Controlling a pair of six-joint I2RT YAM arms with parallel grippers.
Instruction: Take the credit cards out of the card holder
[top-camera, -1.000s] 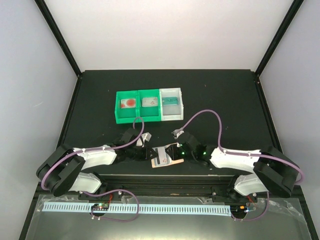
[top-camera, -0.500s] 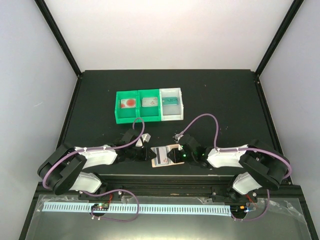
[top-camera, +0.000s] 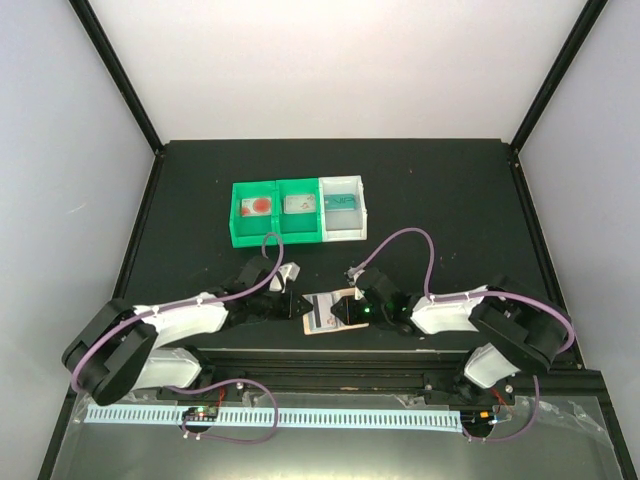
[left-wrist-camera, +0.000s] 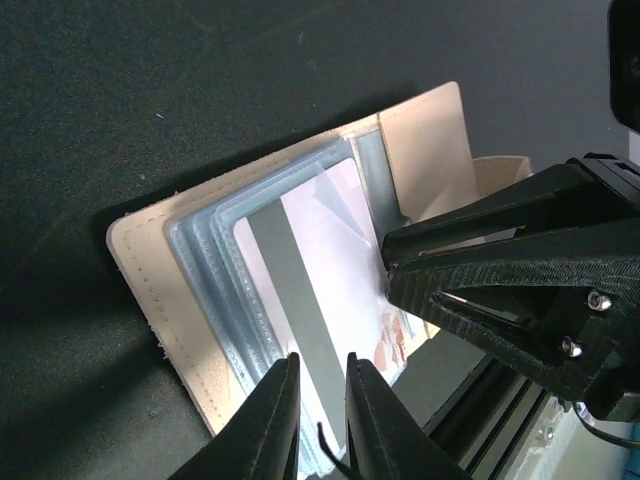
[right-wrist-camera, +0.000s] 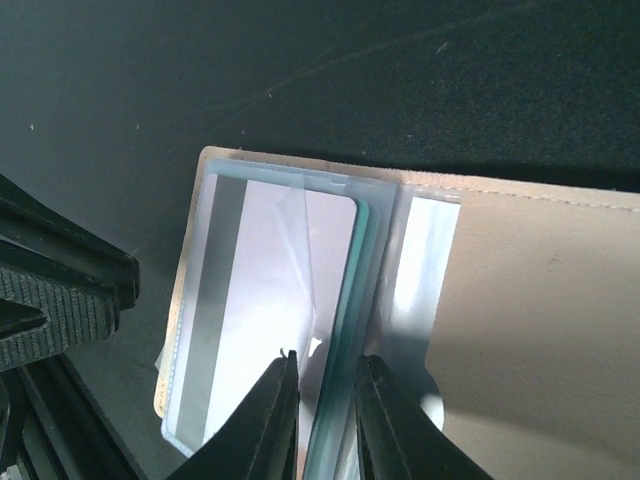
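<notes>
Left fingers (left-wrist-camera: 283, 400) narrowly open over holder (left-wrist-camera: 430, 140) sleeves, right fingers (right-wrist-camera: 282, 410) closing on card (right-wrist-camera: 285, 260) edge (extraction barely starting); card sitting fully inside.

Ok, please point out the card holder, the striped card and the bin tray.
card holder (left-wrist-camera: 150, 285): left wrist view, on its tan cover.
striped card (left-wrist-camera: 335, 262): left wrist view, on its pale face.
bin tray (top-camera: 255, 238): top external view, on its green front wall.

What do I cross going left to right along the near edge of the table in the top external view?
left tool → card holder, lying open with a pale card face up → right tool, reaching in over the holder's right part
</notes>
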